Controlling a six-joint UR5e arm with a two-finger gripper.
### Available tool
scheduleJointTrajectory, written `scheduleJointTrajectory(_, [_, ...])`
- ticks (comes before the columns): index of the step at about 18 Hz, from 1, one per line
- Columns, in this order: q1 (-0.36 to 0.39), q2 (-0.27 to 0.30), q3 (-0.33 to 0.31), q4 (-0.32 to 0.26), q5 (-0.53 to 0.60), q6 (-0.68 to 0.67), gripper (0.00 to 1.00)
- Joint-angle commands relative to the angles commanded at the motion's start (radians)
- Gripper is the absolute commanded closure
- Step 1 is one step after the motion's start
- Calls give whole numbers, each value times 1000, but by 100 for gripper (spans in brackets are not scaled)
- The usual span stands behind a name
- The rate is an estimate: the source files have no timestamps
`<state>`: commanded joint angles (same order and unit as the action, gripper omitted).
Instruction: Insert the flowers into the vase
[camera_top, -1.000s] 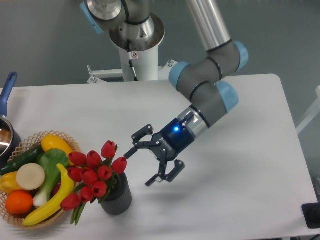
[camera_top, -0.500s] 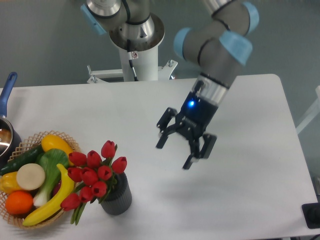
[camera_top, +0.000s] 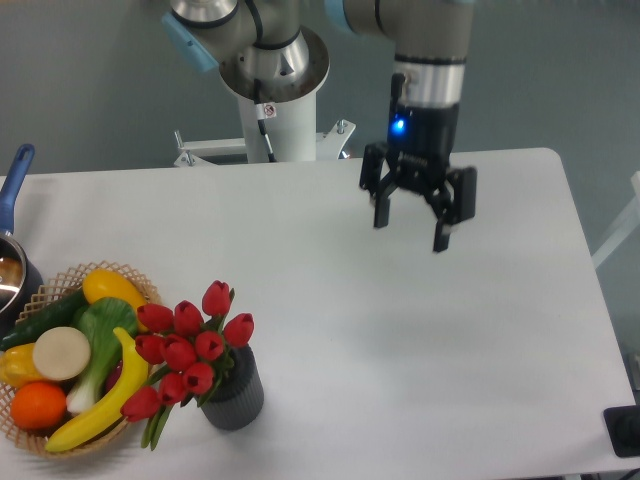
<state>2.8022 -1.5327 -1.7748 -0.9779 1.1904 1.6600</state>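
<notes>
The flowers (camera_top: 188, 345), a bunch of red tulip buds with green stems, stand in the vase (camera_top: 236, 394), a short dark ribbed cylinder near the table's front left. The buds lean out to the left over the vase's rim. My gripper (camera_top: 410, 231) hangs open and empty above the back right part of the table, far from the vase, fingers pointing down at a slant.
A wicker basket (camera_top: 62, 281) at the left edge holds toy produce: a banana (camera_top: 100, 408), an orange (camera_top: 38, 404), a leafy green vegetable (camera_top: 100, 335) and others. A pot with a blue handle (camera_top: 12, 190) sits at the far left. The robot base (camera_top: 270, 90) stands behind the table.
The gripper, open throughout, has pulled away from the vase, rising and swinging to the back right while turning to point more nearly down. The flowers stay in the vase.
</notes>
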Motion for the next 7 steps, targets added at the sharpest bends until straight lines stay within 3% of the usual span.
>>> scheduleJointTrajectory(3, [69,34,2,-111,6,168,0])
scheduleJointTrajectory(7, [97,48,-5,-127,3,182,0])
